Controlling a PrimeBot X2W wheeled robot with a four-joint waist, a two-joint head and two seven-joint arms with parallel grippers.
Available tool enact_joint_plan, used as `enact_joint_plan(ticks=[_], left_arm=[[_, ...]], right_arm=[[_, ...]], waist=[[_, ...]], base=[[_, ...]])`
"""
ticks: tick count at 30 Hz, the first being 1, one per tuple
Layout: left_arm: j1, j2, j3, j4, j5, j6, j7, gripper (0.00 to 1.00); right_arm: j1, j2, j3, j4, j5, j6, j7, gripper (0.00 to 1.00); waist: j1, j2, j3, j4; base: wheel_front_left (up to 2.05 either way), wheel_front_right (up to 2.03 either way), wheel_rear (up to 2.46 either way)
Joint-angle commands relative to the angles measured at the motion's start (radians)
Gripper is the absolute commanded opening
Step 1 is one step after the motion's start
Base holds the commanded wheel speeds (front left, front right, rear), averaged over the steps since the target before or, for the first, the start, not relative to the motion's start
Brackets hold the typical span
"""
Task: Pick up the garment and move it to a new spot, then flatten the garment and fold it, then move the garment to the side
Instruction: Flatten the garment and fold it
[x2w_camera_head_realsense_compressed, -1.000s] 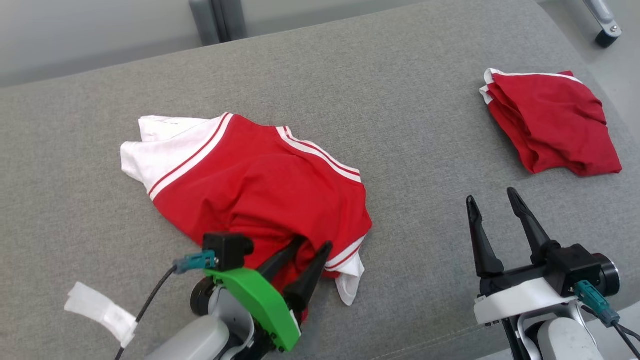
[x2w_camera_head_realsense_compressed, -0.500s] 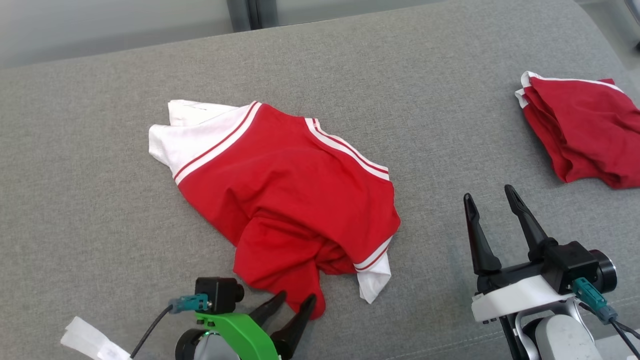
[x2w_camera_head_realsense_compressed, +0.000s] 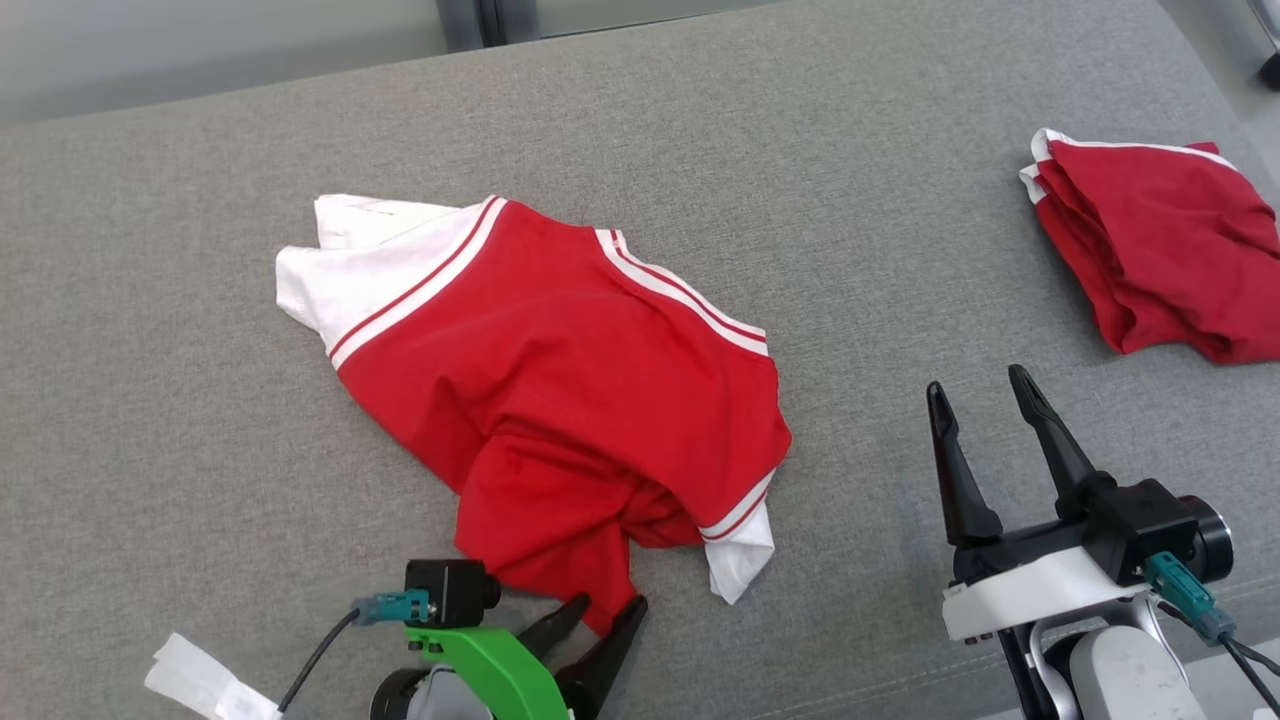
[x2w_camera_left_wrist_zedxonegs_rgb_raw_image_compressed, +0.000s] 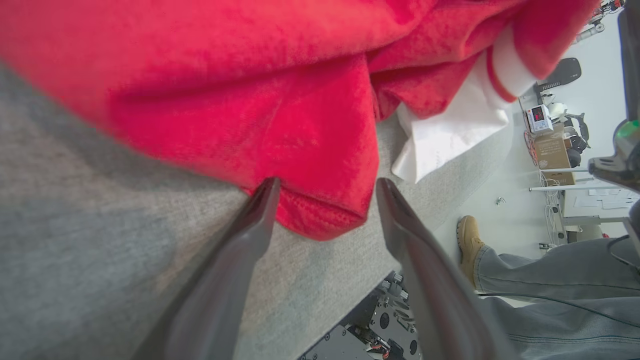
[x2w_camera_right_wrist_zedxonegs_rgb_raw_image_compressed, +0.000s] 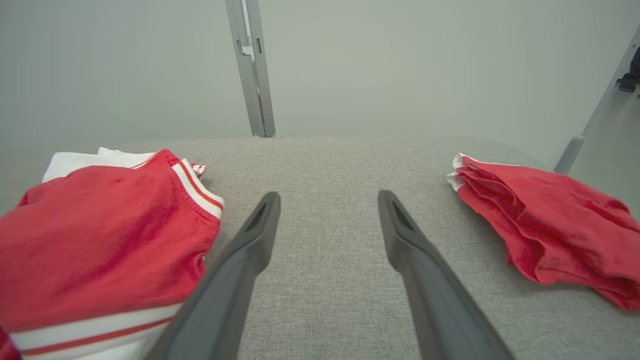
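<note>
Just left of centre, the left gripper (x2w_camera_head_realsense_compressed: 607, 612) sits low at the near edge of the grey fabric bench (x2w_camera_head_realsense_compressed: 900, 150), fingers spread wide. The red corner of the garment (x2w_camera_head_realsense_compressed: 560, 400) pokes in between the tips, but nothing's pinched. Can't tell if a finger actually touches the cloth. The garment itself, a red tee with white sleeves and stripes, lies crumpled mid-bench. Further right, the right gripper (x2w_camera_head_realsense_compressed: 978, 382) is spread too and empty, over bare fabric. Far right there's a folded red garment (x2w_camera_head_realsense_compressed: 1160, 250).
</note>
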Motion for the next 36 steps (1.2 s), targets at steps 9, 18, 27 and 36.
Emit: enact_joint_plan(ticks=[9, 18, 27, 36], left_arm=[[-0.065, -0.011, -0.062, 0.174, 0.107, -0.009, -0.010, 0.00], [-0.107, 0.194, 0.028, -0.087, 0.168, 0.088, -0.045, 0.00], [-0.243, 0.424, 0.114, -0.466, 0.240, 0.197, 0.078, 0.00], [-0.468, 0.426, 0.138, -0.488, 0.274, 0.165, 0.240, 0.00]], right_arm=[[-0.006, -0.002, 0.003, 0.002, 0.011, -0.001, -0.003, 1.00], [0.026, -0.002, -0.012, 0.005, 0.036, -0.001, -0.003, 1.00], [0.016, -0.002, 0.010, 0.021, 0.055, -0.001, -0.003, 1.00], [0.039, -0.002, 0.002, 0.028, 0.078, -0.001, -0.003, 1.00]], waist=[[0.0000, 0.0000, 0.006, -0.017], [0.0000, 0.0000, -0.019, -0.022], [0.0000, 0.0000, -0.061, -0.039], [0.0000, 0.0000, -0.078, -0.082]], base=[[0.00, 0.00, 0.00], [0.00, 0.00, 0.00], [0.00, 0.00, 0.00], [0.00, 0.00, 0.00]])
